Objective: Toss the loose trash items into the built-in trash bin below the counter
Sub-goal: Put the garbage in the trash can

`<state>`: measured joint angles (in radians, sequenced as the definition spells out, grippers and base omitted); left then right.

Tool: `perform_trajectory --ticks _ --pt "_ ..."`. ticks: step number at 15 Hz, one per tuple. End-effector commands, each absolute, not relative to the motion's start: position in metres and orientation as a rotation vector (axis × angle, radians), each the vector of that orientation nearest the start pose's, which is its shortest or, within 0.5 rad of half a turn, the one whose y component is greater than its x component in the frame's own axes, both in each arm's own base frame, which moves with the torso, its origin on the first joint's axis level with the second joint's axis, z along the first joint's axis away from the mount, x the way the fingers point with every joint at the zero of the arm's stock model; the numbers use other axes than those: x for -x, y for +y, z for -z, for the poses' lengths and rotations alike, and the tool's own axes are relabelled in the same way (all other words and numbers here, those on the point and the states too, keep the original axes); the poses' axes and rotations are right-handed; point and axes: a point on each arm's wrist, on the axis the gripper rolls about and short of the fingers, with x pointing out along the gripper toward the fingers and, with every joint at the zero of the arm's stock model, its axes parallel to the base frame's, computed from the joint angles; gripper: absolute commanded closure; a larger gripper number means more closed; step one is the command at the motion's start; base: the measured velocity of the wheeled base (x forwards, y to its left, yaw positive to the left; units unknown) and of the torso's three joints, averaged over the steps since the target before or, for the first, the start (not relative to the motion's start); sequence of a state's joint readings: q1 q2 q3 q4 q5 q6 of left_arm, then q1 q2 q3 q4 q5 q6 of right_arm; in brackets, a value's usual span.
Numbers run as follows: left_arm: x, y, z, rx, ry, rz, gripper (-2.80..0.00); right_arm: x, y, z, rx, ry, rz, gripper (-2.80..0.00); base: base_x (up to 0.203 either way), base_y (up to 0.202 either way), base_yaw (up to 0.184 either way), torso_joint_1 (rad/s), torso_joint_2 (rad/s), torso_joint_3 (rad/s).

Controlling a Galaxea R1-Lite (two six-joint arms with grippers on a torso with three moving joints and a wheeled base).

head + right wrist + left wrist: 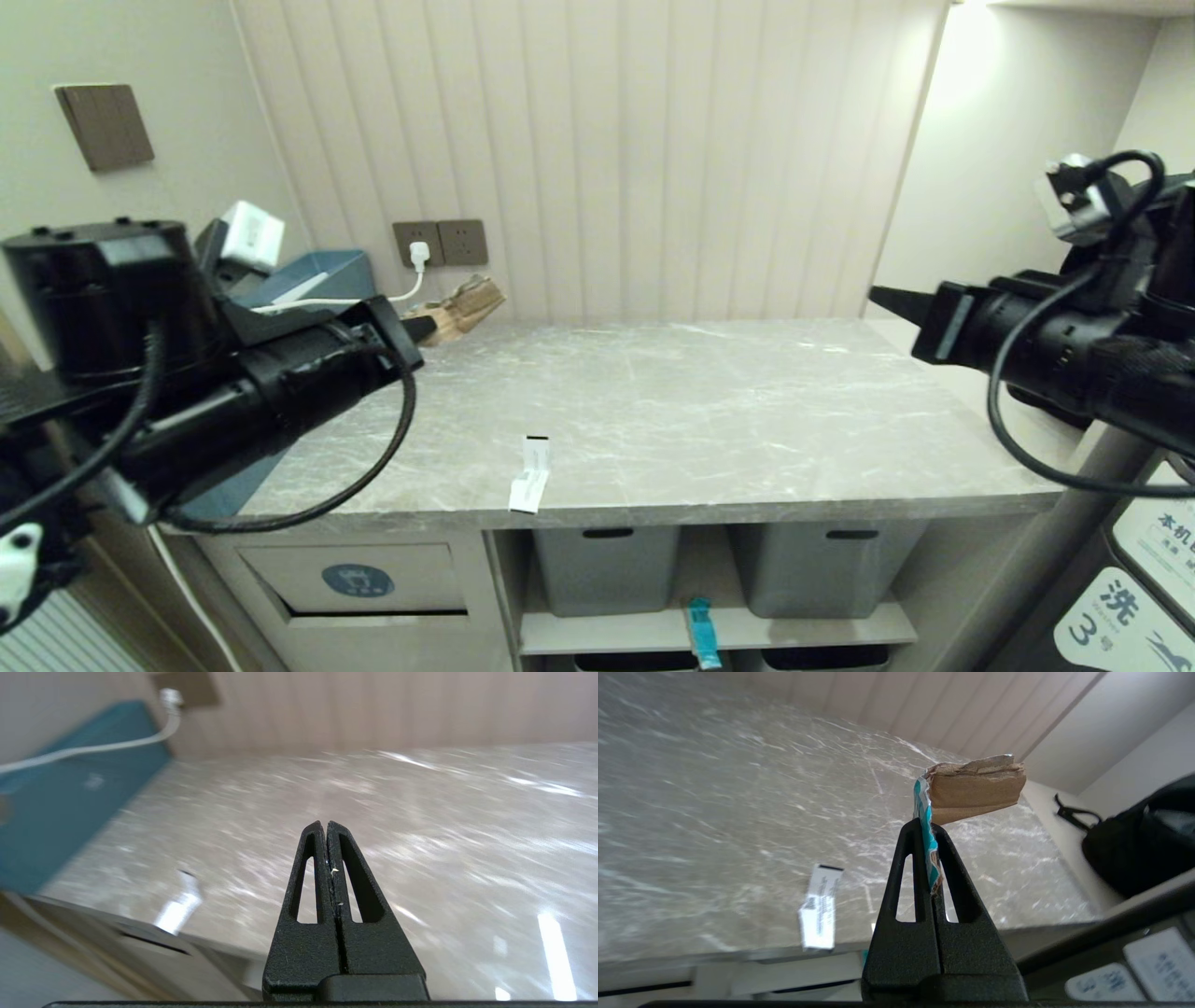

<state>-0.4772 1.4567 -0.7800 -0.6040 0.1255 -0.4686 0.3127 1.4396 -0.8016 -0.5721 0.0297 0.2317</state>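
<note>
My left gripper [422, 328] [929, 825] is shut on the tan cardboard piece [467, 304] [976, 791], whose teal-printed edge shows between the fingers; it hangs above the left back of the counter [709, 401]. The white paper strip with a black end [530, 474] [821, 907] [181, 901] lies at the counter's front edge, overhanging slightly. The teal wrapper [702, 633] lies on the shelf under the counter. The built-in trash bin [358, 580], a beige flap with a blue sticker, sits below the counter on the left. My right gripper [885, 299] [325, 823] is shut and empty above the counter's right end.
Two grey baskets [607, 563] [822, 565] stand under the counter, right of the bin. A teal-blue box [322, 273] [70, 793] and a white charger cable [411, 280] occupy the back left corner. A machine with labels [1139, 597] stands at the right.
</note>
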Motion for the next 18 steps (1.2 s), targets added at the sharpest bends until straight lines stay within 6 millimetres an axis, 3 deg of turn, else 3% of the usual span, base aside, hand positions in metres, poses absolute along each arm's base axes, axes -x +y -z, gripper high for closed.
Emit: perform_trajectory --ticks 1,6,8,11,15,18 --pt "-0.19 -0.095 -0.252 0.415 0.075 0.34 0.0 -0.19 0.05 -0.248 -0.198 0.045 -0.276 0.0 0.0 0.0 0.0 0.0 0.0 0.0" --pt "-0.122 -0.057 -0.225 0.225 0.069 0.289 0.0 -0.092 0.014 -0.16 0.017 0.134 -0.168 0.0 0.0 0.0 0.0 0.0 0.0 0.0" --pt "-0.094 -0.041 -0.206 0.185 0.127 0.262 0.0 -0.068 0.009 -0.133 0.091 0.155 -0.15 0.0 0.0 0.0 0.0 0.0 0.0 0.0" --pt "-0.062 -0.024 -0.177 0.142 0.223 0.206 0.0 -0.049 0.004 -0.12 0.112 0.162 -0.095 0.0 0.0 0.0 0.0 0.0 0.0 0.0" --pt "-0.061 -0.023 -0.172 0.121 0.269 0.192 0.0 -0.003 0.0 -0.097 0.113 0.122 -0.04 0.0 0.0 0.0 0.0 0.0 0.0 0.0" --pt "-0.064 -0.024 -0.162 0.102 0.325 0.178 0.0 0.018 0.0 -0.079 0.103 0.201 -0.035 0.0 0.0 0.0 0.0 0.0 0.0 0.0"
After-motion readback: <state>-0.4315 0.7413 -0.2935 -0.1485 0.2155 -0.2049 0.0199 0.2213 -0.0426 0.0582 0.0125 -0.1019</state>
